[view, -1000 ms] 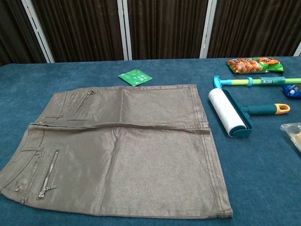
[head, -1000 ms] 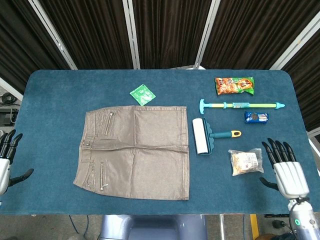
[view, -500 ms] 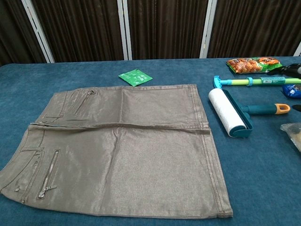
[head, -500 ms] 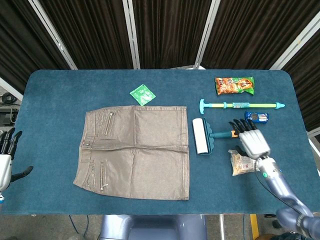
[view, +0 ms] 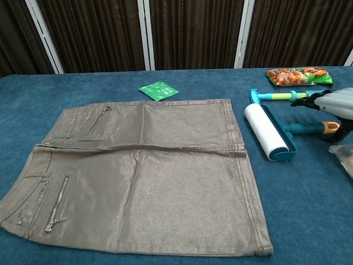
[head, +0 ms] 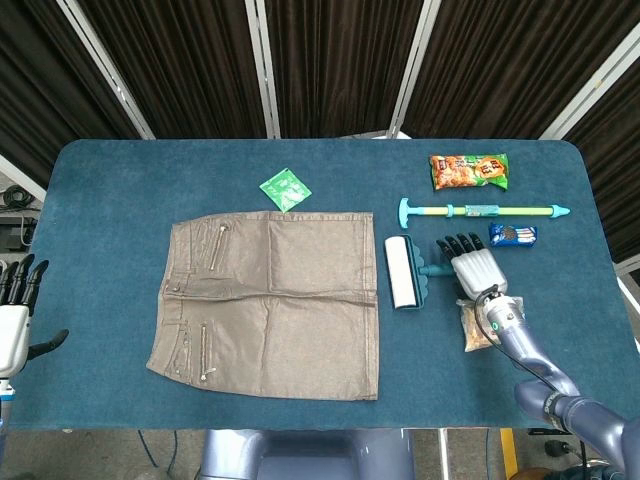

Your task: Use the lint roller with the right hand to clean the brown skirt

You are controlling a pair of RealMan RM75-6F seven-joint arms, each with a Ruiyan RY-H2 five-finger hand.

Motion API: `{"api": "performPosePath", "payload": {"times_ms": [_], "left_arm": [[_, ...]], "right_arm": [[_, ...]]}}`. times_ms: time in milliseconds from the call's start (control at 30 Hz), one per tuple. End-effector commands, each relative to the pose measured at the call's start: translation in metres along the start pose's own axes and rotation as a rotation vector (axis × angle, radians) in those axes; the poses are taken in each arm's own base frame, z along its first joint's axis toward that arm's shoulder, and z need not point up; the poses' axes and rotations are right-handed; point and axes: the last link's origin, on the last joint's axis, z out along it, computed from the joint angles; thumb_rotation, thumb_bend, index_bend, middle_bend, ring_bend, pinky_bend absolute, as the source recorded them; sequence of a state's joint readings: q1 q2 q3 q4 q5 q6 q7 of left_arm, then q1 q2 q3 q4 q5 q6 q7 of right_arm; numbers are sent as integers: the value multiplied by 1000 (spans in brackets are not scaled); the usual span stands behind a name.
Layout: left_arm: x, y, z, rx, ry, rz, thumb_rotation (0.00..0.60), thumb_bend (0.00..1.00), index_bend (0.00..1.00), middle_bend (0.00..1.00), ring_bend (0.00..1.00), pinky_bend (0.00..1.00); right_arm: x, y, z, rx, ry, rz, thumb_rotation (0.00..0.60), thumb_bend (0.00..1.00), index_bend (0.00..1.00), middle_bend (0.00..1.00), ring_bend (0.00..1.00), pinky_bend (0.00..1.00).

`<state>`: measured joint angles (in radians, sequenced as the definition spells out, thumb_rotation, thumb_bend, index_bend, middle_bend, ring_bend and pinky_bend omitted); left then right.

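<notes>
dark pleated curtains with pale uprights back a blue felt surface [head: 110, 180] that carries everything. near its right-centre lies the lint roller [head: 404, 272], its white drum running away from the robot in a teal frame just beside the right hem of the brown skirt [head: 270, 300], with the teal handle pointing right toward an orange loop end. the right hand [head: 472, 268] sits over that handle with its dark fingers [head: 455, 244] spread and stretched toward the far edge; in the chest view the hand [view: 336, 105] hovers above the handle's orange end and nothing is clasped, so the hand is wide and holds nothing. the skirt is spread flat in the middle of the surface, waistband and zips to the left, hem to the right. just left of the right hand's wrist a clear packet of snacks [head: 475, 325] lies partly under the forearm. beyond the roller a long teal, green and yellow rod [head: 480, 210] lies crosswise, a small blue biscuit pack [head: 513, 235] just below its right part, and an orange and green snack bag [head: 468, 171] further back. a small green sachet [head: 285, 189] lies just beyond the skirt's far edge. the left hand [head: 14, 320] hangs off the surface's left edge, fingers apart, holding nothing.
</notes>
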<state>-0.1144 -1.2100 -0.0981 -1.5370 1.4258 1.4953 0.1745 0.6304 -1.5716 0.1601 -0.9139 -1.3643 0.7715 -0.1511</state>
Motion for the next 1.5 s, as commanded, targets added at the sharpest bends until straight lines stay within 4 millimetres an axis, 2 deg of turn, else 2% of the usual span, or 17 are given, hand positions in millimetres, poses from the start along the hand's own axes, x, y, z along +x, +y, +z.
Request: {"api": "performPosePath", "payload": {"times_ms": [33, 333, 433, 500, 533, 700, 900, 1033, 1300, 1433, 1500], "left_arm": [[0, 0, 0, 1, -1, 2, 600, 0, 0, 0, 0, 0], [-1, 0, 1, 8, -4, 3, 600, 0, 0, 0, 0, 0], [-2, -1, 2, 12, -5, 4, 600, 0, 0, 0, 0, 0], [-2, -2, 3, 15, -5, 5, 600, 0, 0, 0, 0, 0], [-2, -2, 4, 16, -6, 5, 600, 0, 0, 0, 0, 0], [-4, -1, 4, 15, -10, 9, 600, 0, 0, 0, 0, 0], [-4, -1, 4, 16, -9, 7, 600, 0, 0, 0, 0, 0], [-3, -1, 4, 11, -9, 2, 600, 0, 0, 0, 0, 0], [0, 1, 2, -2, -8, -16, 600, 0, 0, 0, 0, 0], [1, 2, 1, -9, -9, -25, 600, 0, 0, 0, 0, 0], [1, 3, 1, -14, -13, -27, 600, 0, 0, 0, 0, 0]], "right_arm": [[-5, -5, 6, 1, -17, -11, 600, 327, 33, 54, 0, 0], [-10, -13, 18, -5, -5, -15, 600, 361, 70, 86, 0, 0], [-7, -15, 22, -7, 8, -6, 600, 408, 102, 116, 3, 0], [-6, -17, 25, -4, 14, -3, 600, 456, 147, 160, 40, 13], [-6, -18, 26, -1, 16, -3, 600, 472, 168, 183, 63, 32], [-4, -23, 28, 25, 37, -16, 600, 622, 352, 404, 280, 287], [-1, -24, 26, 52, 86, -17, 600, 800, 448, 490, 366, 363], [4, -22, 23, 73, 118, -19, 600, 843, 463, 499, 376, 369], [27, -24, 14, 122, 209, -21, 600, 877, 475, 507, 387, 384], [50, -44, 10, 199, 270, -51, 600, 897, 475, 507, 387, 384], [62, -63, 8, 257, 293, -83, 600, 904, 475, 507, 388, 384]]}}
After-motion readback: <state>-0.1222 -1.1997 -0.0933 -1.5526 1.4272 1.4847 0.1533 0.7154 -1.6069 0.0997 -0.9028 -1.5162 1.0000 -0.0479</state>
